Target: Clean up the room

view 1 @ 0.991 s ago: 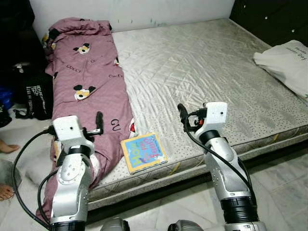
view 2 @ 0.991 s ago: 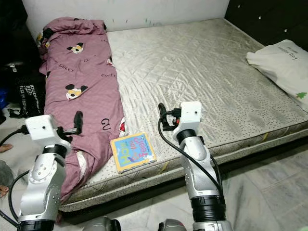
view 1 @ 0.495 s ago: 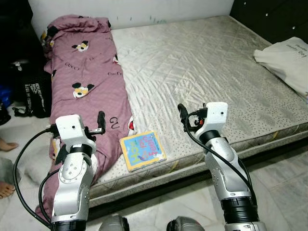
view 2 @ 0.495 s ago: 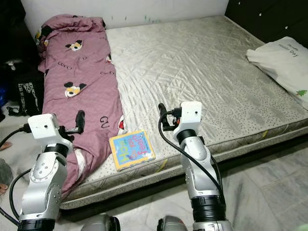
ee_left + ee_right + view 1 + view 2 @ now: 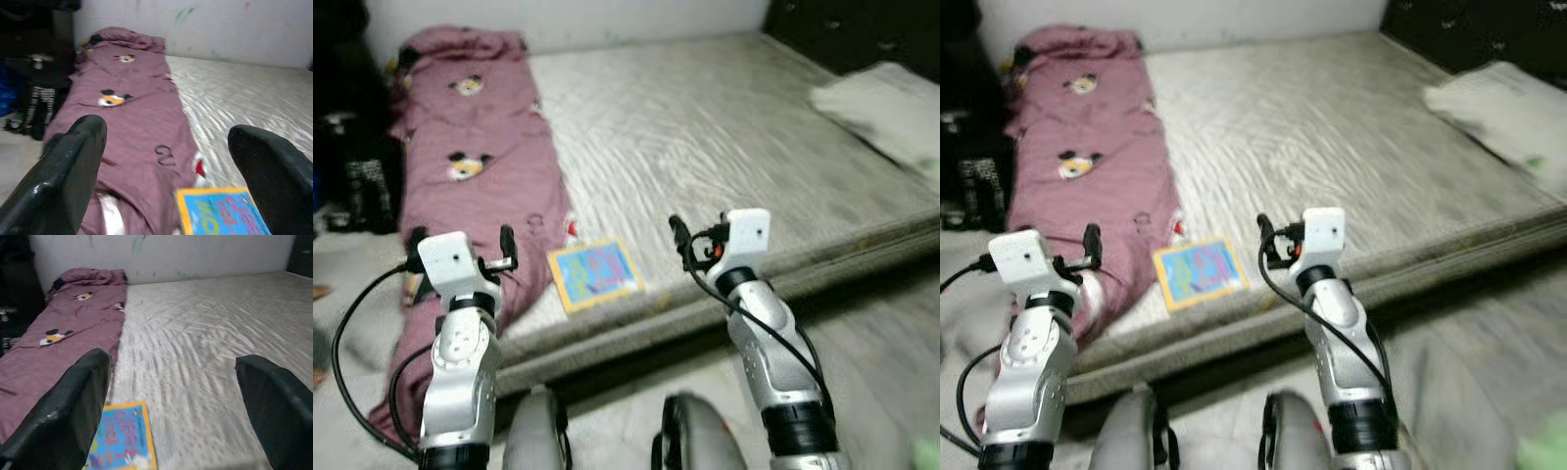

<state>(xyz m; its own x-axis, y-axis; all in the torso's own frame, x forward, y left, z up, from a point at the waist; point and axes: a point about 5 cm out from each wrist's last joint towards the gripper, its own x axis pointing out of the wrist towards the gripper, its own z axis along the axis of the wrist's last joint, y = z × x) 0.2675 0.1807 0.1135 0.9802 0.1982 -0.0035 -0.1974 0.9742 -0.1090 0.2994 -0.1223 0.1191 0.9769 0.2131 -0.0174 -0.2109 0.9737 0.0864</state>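
Note:
A colourful picture book [image 5: 595, 273] lies flat near the front edge of the bare grey mattress [image 5: 724, 127]. It sits just right of a long purple blanket [image 5: 470, 186] with cartoon prints that runs down the bed's left side. Both arms are raised in front of the bed. My left gripper [image 5: 166, 132] is open and empty, short of the blanket's lower end, with the book [image 5: 222, 215] low between its fingers [image 5: 507, 245]. My right gripper [image 5: 173, 367] is open and empty over the front edge, right of the book [image 5: 122, 438].
A white pillow [image 5: 876, 108] lies at the bed's far right, before dark furniture [image 5: 842, 29]. A black bag [image 5: 367, 181] stands on the floor left of the bed. Pale floor [image 5: 881, 323] runs along the front edge. My own legs [image 5: 538, 441] show at the bottom.
The whole picture has shifted and blurred, with more floor and my legs in view, so the camera moved. Book, blanket and pillow stay put. Both grippers remain open.

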